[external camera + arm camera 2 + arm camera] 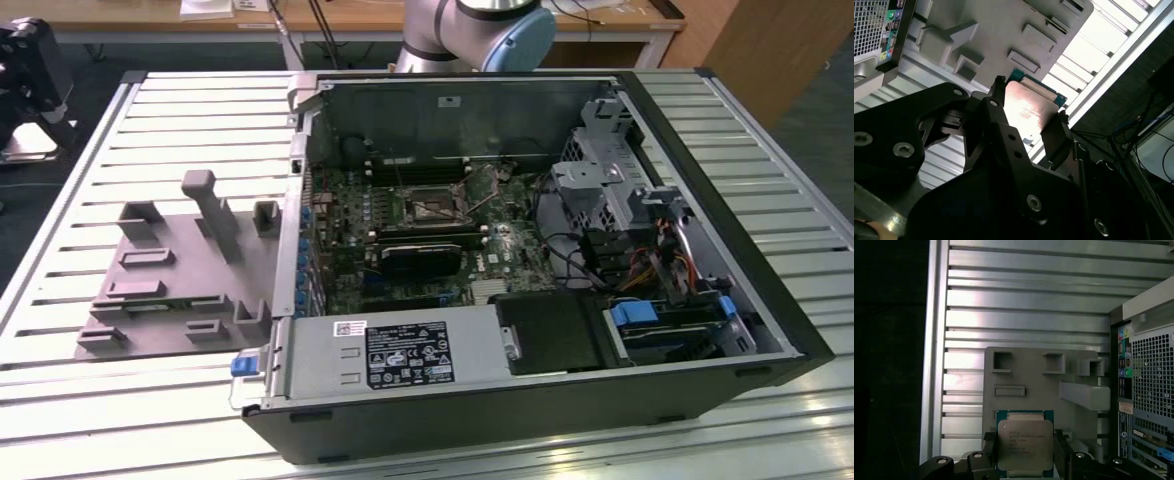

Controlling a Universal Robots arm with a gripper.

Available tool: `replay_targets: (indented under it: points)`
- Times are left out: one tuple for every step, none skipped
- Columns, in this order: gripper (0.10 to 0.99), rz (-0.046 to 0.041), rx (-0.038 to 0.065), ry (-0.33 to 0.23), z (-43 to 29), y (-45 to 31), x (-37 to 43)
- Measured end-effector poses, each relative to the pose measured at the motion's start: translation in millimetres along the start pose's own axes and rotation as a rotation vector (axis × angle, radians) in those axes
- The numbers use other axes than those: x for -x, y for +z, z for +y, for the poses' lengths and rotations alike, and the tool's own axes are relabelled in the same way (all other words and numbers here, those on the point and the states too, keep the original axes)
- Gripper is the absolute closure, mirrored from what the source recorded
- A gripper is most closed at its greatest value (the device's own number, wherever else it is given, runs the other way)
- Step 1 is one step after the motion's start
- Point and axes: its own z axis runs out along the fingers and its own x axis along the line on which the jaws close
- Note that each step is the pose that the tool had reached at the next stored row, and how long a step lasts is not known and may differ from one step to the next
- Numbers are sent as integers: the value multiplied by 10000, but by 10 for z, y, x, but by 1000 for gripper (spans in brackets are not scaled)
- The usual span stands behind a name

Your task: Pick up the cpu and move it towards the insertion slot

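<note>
One slatted metal worktop [120, 400] carries an open computer case [534, 420], and a grey fixture [160, 290] lies just beside it on the exterior view's left. The arm [481, 30] rises behind the case. In both wrist views the claw [1025, 456] is closed on the cpu [1025, 442], one dark finger against each of two opposite edges and the silvery top facing the first wrist camera. The chip sits over the fixture's near edge, with the case's rear panel off to one side; it is lifted clear of the fixture. The slot [430, 206], a shiny frame around a dark centre, lies on the board inside the case.
</note>
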Motion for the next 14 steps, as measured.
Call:
replay_targets:
  points:
    - [549,1,-1,0,0,-1,0]
    - [549,2,-1,0,1,-1,1]
    - [549,4,-3,1,1,-3,7]
    - [549,4,-2,0,1,-2,16]
    - [549,3,-2,0,0,0,26]
    - [549,2,-1,0,0,1,42]
    - [549,1,-1,0,0,3,58]
    - [549,2,-1,0,0,3,76]
    - [549,2,-2,0,-1,5,96]
    - [549,3,-1,0,-1,6,118]
    - [549,2,-1,0,-1,8,141]
    - [549,2,-1,0,-1,10,167]
    - [549,2,-2,0,-1,11,195]
    - [549,2,-1,0,-1,14,224]
